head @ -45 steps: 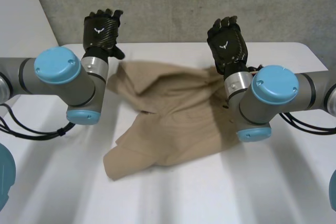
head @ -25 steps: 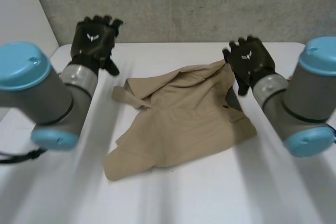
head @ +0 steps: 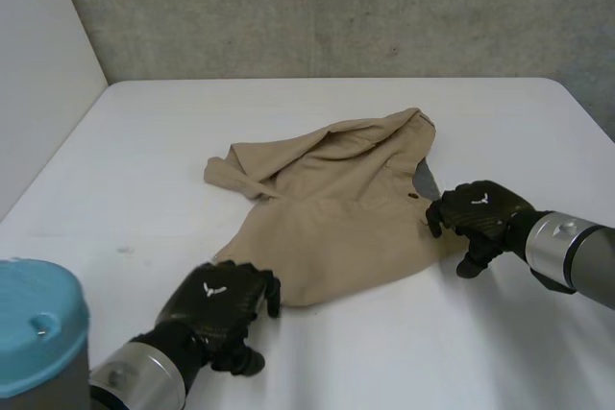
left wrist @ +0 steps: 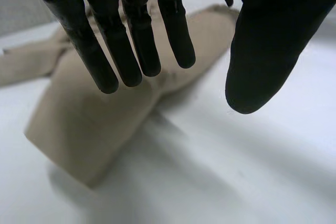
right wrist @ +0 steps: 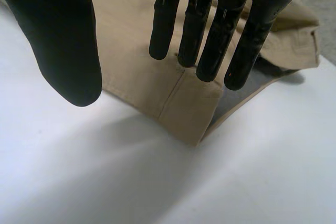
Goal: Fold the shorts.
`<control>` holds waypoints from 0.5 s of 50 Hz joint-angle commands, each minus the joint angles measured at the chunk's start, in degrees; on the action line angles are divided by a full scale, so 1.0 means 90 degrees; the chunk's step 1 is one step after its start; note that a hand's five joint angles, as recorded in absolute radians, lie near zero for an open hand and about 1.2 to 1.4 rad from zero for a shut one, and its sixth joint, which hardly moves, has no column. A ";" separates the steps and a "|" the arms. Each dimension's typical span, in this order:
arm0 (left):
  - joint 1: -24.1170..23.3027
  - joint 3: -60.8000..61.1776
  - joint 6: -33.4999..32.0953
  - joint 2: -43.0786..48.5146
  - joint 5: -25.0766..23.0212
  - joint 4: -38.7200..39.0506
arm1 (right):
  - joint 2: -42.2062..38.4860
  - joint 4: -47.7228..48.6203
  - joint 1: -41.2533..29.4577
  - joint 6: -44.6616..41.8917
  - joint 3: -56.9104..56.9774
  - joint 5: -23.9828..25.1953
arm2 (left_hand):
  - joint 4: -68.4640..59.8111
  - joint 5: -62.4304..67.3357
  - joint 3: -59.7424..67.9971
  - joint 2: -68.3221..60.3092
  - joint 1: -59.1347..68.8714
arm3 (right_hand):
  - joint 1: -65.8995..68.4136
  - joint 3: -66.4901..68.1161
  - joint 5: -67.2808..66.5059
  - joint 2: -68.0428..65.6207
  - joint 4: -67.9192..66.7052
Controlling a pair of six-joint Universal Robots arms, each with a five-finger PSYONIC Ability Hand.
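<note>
Head view: tan shorts are seen lying crumpled and partly folded over in the middle of the white counter. Their long axis runs slantwise from the near corner by the left hand to the bunched far corner on the right arm's side. The left hand is held low at that near corner of the shorts. The right hand is held at the shorts' side edge, just beside a corner where a patch of grey lining is exposed. In the left wrist view the fingers are shown straight and spread apart from the thumb, with nothing held. The near corner of the shorts lies under and just beyond the fingertips, and contact cannot be judged. In the right wrist view the right hand's fingers are likewise shown straight and parted from the thumb, empty, hanging over the seamed corner of the shorts. Neither hand is clearly the nearer. The coming move is judged to turn on this: the cloth lies ahead of both sets of fingers, so a pinch at each corner would be needed before the near edge could be carried over towards the far edge.
</note>
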State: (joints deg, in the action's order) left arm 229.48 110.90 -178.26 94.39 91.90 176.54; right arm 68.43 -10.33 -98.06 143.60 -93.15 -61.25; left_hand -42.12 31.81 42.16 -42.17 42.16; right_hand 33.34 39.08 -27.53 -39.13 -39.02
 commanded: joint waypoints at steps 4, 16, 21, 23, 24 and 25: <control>0.0097 -0.0105 -0.0057 0.0976 0.0081 0.0149 | -0.0620 0.0874 -0.0062 0.0002 0.0047 -0.0059 | 0.0834 -0.0799 -0.0839 0.0839 -0.0838 | 0.0613 -0.0025 -0.0148 0.0030 0.0018; 0.0527 -0.0506 -0.0496 0.1387 0.0892 0.0960 | -0.1099 0.1450 -0.0101 -0.0057 0.0262 -0.0108 | 0.1097 -0.1062 -0.1101 0.1102 -0.1101 | 0.0332 -0.0306 0.0133 0.0312 0.0299; 0.0693 -0.0603 -0.0818 0.1504 0.0902 0.1155 | -0.1178 0.1685 -0.0101 -0.0076 0.0330 -0.0196 | 0.1097 -0.1062 -0.1101 0.1102 -0.1101 | 0.0407 -0.0231 0.0059 0.0237 0.0224; 0.0732 -0.0642 -0.0858 0.1563 0.0902 0.1194 | -0.1207 0.1782 -0.0101 -0.0076 0.0340 -0.0245 | 0.1096 -0.1062 -0.1101 0.1102 -0.1101 | 0.0425 -0.0213 0.0040 0.0219 0.0206; 0.0742 -0.0672 -0.0867 0.1631 0.0902 0.1214 | -0.1226 0.1822 -0.0101 -0.0076 0.0350 -0.0264 | 0.1078 -0.1043 -0.1083 0.1083 -0.1082 | 0.0444 -0.0194 0.0022 0.0200 0.0187; 0.0761 -0.0691 -0.0867 0.1660 0.0902 0.1214 | -0.1246 0.1841 -0.0101 -0.0076 0.0360 -0.0284 | 0.1078 -0.1043 -0.1083 0.1083 -0.1082 | 0.0444 -0.0194 0.0021 0.0200 0.0187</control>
State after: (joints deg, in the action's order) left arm 235.14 105.72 -184.33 107.64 100.21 186.36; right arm 57.98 4.25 -98.98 142.99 -90.36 -62.79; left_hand -29.32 19.43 30.30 -29.95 30.15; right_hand 29.43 33.00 -23.48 -34.11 -33.12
